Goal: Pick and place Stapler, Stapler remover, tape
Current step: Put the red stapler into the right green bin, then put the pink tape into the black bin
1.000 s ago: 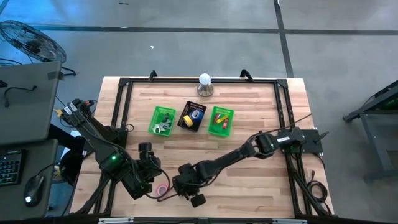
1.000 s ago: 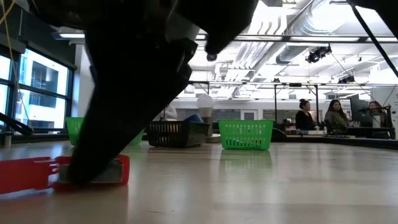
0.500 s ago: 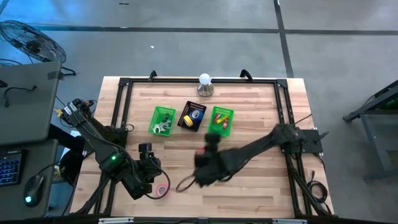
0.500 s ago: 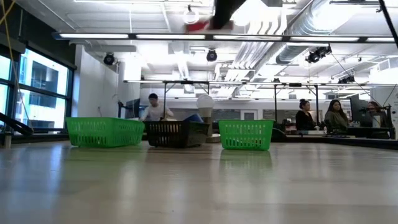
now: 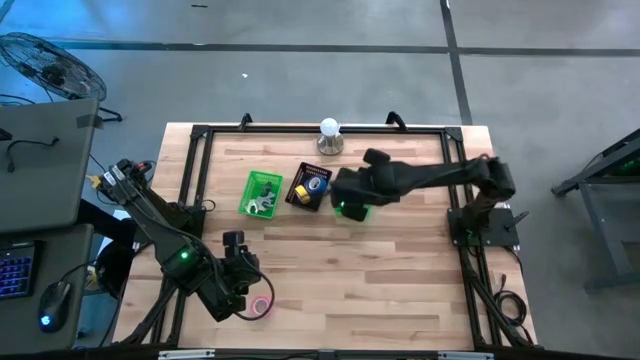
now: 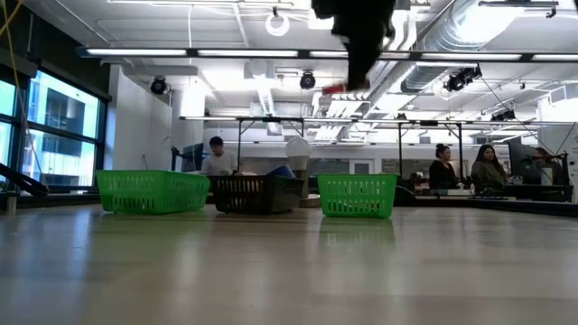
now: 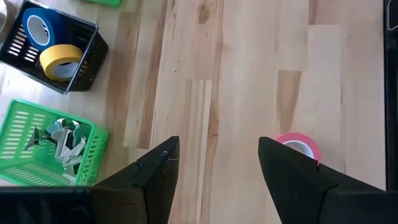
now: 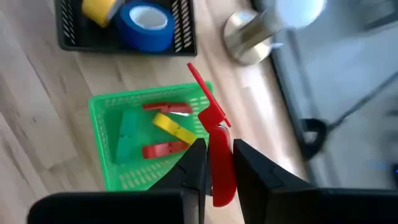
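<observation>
Wood-plank table (image 5: 400, 270) w/ black frame, grey floor around; open office w/ seated people behind in low view. Three baskets in a row at 12 o'clock on the table. Right arm stretches over the right green basket (image 8: 118, 177), right gripper (image 8: 216, 171) clamped on a red stapler (image 8: 214, 137) held above it. Left gripper (image 7: 214, 171) hovers at 7 o'clock, fingers spread, pink tape (image 7: 298, 148) on the table below. Blue tape (image 8: 146, 25) & yellow tape (image 7: 61, 61) in black basket (image 7: 84, 74).

This is an open-plan robotics lab or office-style workspace. A wooden bench (image 5: 400, 270) with a black metal frame (image 5: 200, 150) stands on a grey concrete floor (image 5: 300, 70), while exposed ceiling ducts (image 6: 470, 27), strip lights (image 6: 226, 52) and people seated at desks (image 6: 465, 167) fill the room behind.
</observation>
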{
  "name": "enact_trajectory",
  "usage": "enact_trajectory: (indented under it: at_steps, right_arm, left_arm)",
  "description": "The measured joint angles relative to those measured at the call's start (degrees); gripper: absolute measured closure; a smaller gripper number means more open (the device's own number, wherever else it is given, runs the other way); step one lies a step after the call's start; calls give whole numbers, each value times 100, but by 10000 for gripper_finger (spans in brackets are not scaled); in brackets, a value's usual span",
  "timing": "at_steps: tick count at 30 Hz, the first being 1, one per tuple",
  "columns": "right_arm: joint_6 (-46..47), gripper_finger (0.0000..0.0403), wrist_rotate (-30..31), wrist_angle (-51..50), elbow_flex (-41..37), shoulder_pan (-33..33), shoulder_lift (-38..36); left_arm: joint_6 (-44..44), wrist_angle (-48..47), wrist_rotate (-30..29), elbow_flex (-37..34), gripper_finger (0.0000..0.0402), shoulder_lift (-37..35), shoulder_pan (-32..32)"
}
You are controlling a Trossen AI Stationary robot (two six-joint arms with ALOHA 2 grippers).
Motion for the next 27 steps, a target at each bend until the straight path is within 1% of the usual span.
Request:
enact_trajectory:
  at_steps: [3,6,10,13,15,19,24,27]
  right_arm:
    - [-187,356,-631,1224,-1166,-347,-351]
    - [-356,356,-1153,2248,-2126,-625,-420]
    - [-399,356,-1758,3213,-3012,-929,-455]
    - [-477,352,-1946,3706,-3501,-1110,-449]
    - [-480,331,-2048,3923,-3611,-1176,-449]
    - [-477,272,-2177,4076,-3626,-1197,-449]
    - [-491,206,-2209,4048,-3361,-1162,-453]
    - [-659,183,-2352,3894,-3071,-1132,-453]
  left_arm:
    - [-1,45,35,-141,188,6,0]
    - [-1,36,19,-366,188,15,0]
    - [-19,46,-33,-706,188,15,2]
    - [-20,183,-37,-891,188,17,2]
    - [-16,264,-46,-944,188,17,2]
    - [-7,457,-58,-976,188,17,2]
    - [-5,612,-100,-976,188,17,4]
    - [-3,705,-102,-976,188,17,4]
